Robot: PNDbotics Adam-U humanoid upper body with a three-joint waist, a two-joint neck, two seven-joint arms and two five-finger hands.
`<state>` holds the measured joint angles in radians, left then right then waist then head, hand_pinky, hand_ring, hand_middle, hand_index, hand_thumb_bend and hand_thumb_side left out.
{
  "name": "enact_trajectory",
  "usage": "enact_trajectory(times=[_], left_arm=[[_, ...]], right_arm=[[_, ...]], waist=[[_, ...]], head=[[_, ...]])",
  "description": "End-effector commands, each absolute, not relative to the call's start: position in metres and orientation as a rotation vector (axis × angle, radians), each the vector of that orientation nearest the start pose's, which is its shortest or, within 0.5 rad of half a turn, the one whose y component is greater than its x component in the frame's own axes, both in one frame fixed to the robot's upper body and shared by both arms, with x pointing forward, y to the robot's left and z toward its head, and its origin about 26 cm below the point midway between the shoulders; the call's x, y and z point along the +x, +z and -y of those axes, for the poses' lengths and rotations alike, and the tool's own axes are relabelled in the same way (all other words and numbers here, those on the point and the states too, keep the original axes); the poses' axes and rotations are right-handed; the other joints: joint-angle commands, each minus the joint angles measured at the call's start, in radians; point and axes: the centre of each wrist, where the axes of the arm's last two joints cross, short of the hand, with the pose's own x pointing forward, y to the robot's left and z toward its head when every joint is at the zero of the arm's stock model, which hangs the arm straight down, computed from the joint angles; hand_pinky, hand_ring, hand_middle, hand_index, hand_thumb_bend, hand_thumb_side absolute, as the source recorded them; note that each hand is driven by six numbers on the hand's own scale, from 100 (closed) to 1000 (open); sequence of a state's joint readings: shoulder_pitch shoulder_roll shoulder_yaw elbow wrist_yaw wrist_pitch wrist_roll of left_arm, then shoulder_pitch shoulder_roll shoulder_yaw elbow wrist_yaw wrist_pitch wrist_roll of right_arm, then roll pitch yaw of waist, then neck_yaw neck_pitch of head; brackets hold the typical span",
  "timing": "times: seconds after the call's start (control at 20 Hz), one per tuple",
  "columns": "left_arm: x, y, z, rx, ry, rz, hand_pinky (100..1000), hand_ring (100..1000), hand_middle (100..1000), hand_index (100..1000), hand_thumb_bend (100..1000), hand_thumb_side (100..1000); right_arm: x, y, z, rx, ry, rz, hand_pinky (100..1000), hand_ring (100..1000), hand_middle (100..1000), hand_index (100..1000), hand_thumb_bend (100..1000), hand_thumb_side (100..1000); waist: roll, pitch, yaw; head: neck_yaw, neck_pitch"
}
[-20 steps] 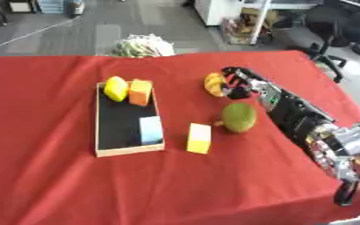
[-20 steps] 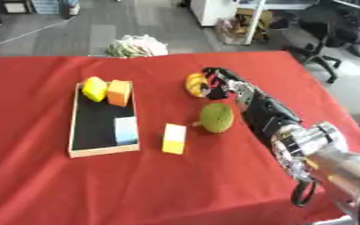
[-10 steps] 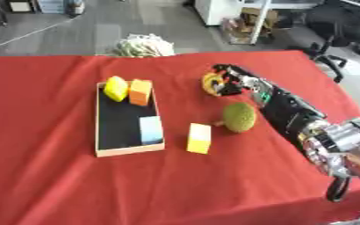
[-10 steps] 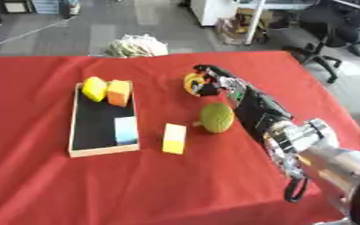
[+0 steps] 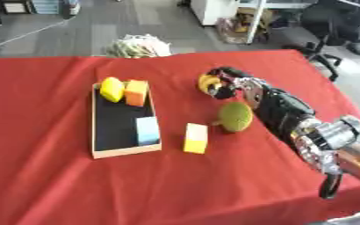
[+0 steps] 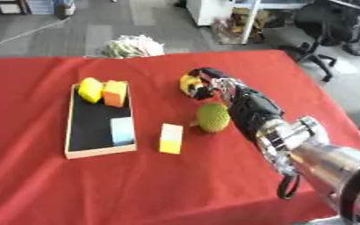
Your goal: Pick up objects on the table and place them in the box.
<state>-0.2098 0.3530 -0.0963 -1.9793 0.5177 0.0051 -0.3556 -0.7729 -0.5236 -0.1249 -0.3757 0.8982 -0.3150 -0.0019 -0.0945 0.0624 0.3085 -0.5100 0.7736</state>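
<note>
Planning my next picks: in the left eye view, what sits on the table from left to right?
Box → yellow block → green fruit. The right hand is at a yellow thing farther back; its place overlaps the others.

Matt red cloth (image 5: 52,184) over the table, rough bumpy green fruit (image 5: 235,116), pale wood-rimmed box (image 5: 125,151), glossy silver arm joint (image 5: 338,134)

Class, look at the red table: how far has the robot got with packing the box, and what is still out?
Done: three pieces lie in the box, a yellow piece, an orange block and a pale blue block. In hand: the right hand curls on the yellow fruit. Left: the green fruit and the yellow block on the cloth.
</note>
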Motion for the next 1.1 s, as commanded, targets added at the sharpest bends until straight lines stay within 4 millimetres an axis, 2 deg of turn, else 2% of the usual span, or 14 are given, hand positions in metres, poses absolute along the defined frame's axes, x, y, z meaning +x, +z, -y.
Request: enact_trajectory(times=[0.05, 0.15, 0.35, 0.45, 0.65, 0.85, 1.1], left_arm=[[0.290, 0.173, -0.254, -0.638, -0.554, 2.059, 637, 506, 541, 809, 100, 836], [0.289, 0.172, -0.254, -0.636, -0.550, 2.060, 636, 506, 541, 808, 100, 835], [0.289, 0.171, -0.254, -0.637, -0.541, 2.058, 636, 506, 541, 807, 100, 834], [0.289, 0.170, -0.254, -0.637, -0.537, 2.056, 635, 506, 541, 806, 100, 835], [0.288, 0.168, -0.253, -0.637, -0.532, 2.049, 634, 505, 540, 805, 100, 840], [0.288, 0.168, -0.251, -0.641, -0.532, 2.054, 634, 504, 540, 805, 100, 836], [0.289, 0.168, -0.251, -0.637, -0.528, 2.061, 635, 504, 540, 803, 100, 837]], right_arm=[[0.419, 0.043, 0.438, -0.967, 0.910, 1.275, 459, 455, 396, 483, 100, 200], [0.423, 0.053, 0.435, -1.021, 0.842, 1.381, 444, 417, 357, 442, 100, 205], [0.440, 0.088, 0.420, -1.030, 0.789, 1.623, 441, 410, 350, 438, 100, 247], [0.448, 0.105, 0.406, -0.980, 0.820, 1.723, 439, 408, 349, 438, 100, 268], [0.465, 0.137, 0.358, -0.814, 0.980, 1.911, 456, 421, 360, 448, 100, 257], [0.474, 0.143, 0.307, -0.632, 1.176, 1.981, 465, 428, 366, 455, 100, 231], [0.474, 0.133, 0.263, -0.450, 1.388, 1.988, 500, 459, 388, 476, 100, 205]], waist=[[0.012, -0.001, -0.004], [0.013, -0.003, -0.008], [0.016, -0.009, -0.017], [0.018, -0.011, -0.020], [0.023, -0.013, -0.016], [0.031, -0.011, -0.004], [0.036, -0.007, -0.007]], head=[[-0.003, -0.004], [-0.001, -0.004], [-0.002, -0.004], [-0.004, -0.004], [-0.011, -0.004], [-0.019, -0.004], [-0.025, -0.004]])
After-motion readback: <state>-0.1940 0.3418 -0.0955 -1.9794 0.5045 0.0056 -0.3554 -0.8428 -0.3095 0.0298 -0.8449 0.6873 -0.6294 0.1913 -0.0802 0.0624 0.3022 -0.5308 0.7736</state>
